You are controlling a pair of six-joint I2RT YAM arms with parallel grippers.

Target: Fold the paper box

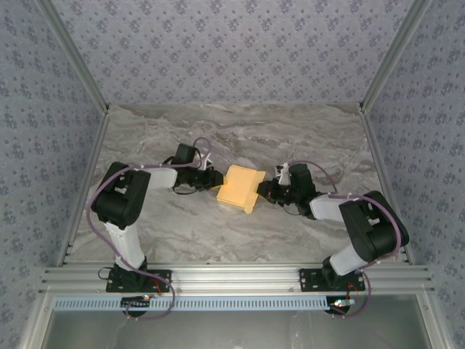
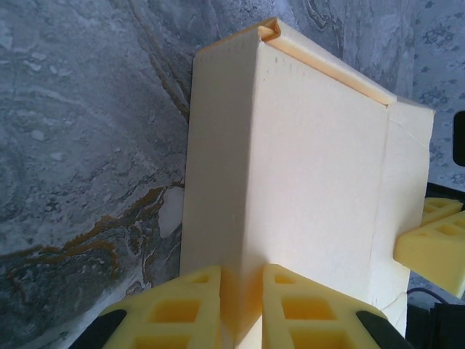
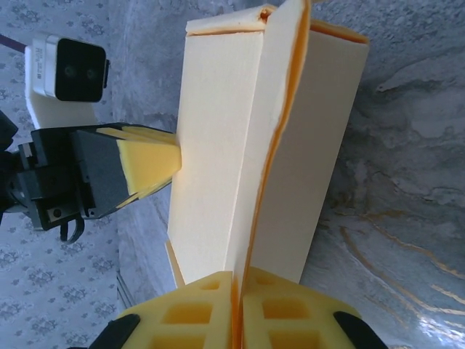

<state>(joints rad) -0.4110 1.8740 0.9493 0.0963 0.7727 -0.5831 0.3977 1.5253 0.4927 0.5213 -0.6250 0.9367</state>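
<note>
I have the box (image 1: 242, 187) in the middle of the table (image 1: 290, 138), partly folded and standing between my 2 grippers. The left gripper (image 2: 242, 291) is narrowed onto a folded edge of the box, with card wedged between its yellow fingers (image 2: 174, 309). The right gripper (image 3: 237, 298) is pinched tight on a thin flap from the opposite side.

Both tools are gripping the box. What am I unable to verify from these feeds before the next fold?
- Top view: paper box too small to read its tabs; left tool and right tool hide the gripped edges.
- Left wrist view: the gripped edge disappears between the fingers and past the bottom frame edge.
- Right wrist view: the pinched flap is edge-on, its lower end buried between the fingers.
</note>
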